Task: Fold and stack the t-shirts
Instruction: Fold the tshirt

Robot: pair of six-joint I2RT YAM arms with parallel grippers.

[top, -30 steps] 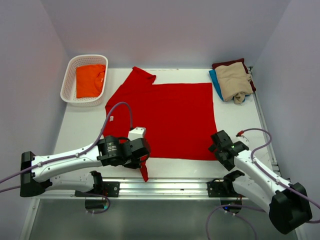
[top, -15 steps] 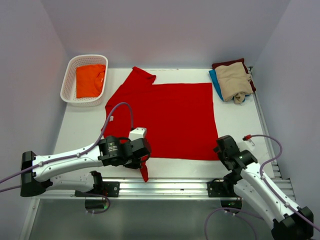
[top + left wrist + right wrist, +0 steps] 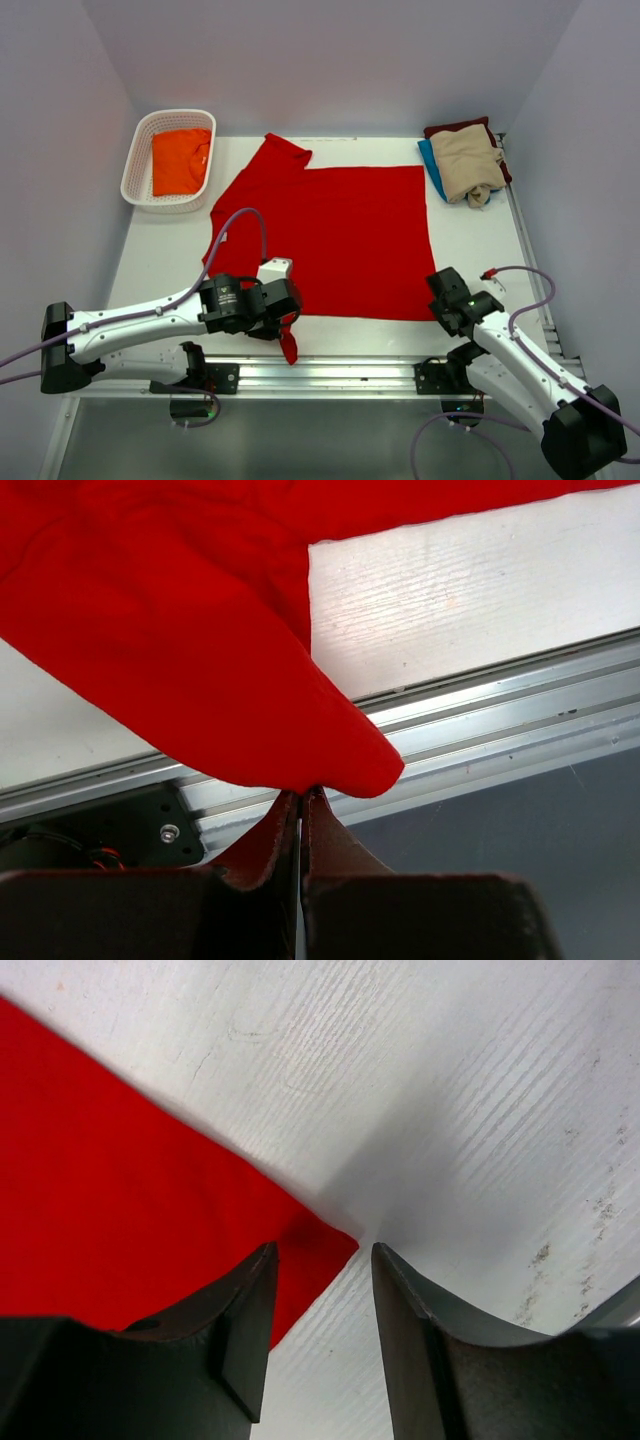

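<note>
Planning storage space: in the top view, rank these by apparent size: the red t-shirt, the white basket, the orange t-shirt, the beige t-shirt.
1. red t-shirt, by far the largest.
2. white basket.
3. orange t-shirt and beige t-shirt: folded bundles that look about alike, so I leave them unranked.

White arms (image 3: 130, 322), black joints (image 3: 232, 302), lilac cables (image 3: 211, 254)

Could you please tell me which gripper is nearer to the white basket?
Left. The left gripper, jaws pinching the red t-shirt, is toward the near edge and right of the basket; the right gripper is farther right, at that shirt's near right corner.
</note>
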